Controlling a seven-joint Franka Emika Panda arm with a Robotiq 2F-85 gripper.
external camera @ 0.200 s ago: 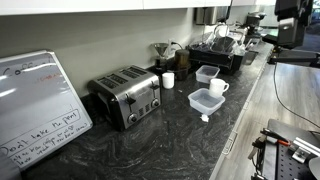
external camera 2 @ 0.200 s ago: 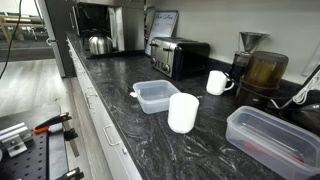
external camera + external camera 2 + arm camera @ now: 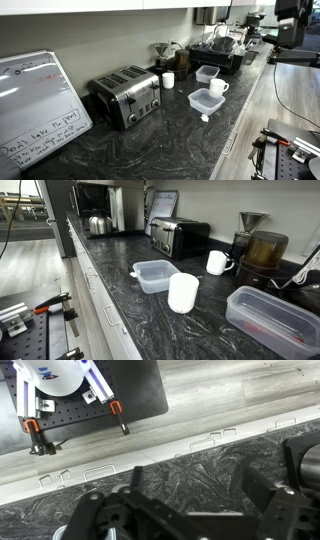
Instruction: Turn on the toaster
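Toaster (image 3: 128, 95) stands on the dark counter (image 3: 150, 145) by the wall, just beside a whiteboard (image 3: 35, 105), with nothing touching it. We judge the approach has not begun. The wrist view looks over the counter's edge to the floor, and the pincer (image 3: 195, 500) hangs there with its fingers spread apart, holding nothing. Next we must carry it across to the toaster's front, past the mug (image 3: 217, 87) and tub (image 3: 207, 101), and press a lever down. The levers are too small to make out, the wrist view misses the toaster, and we can pick out the pincer in only one of the exterior views.
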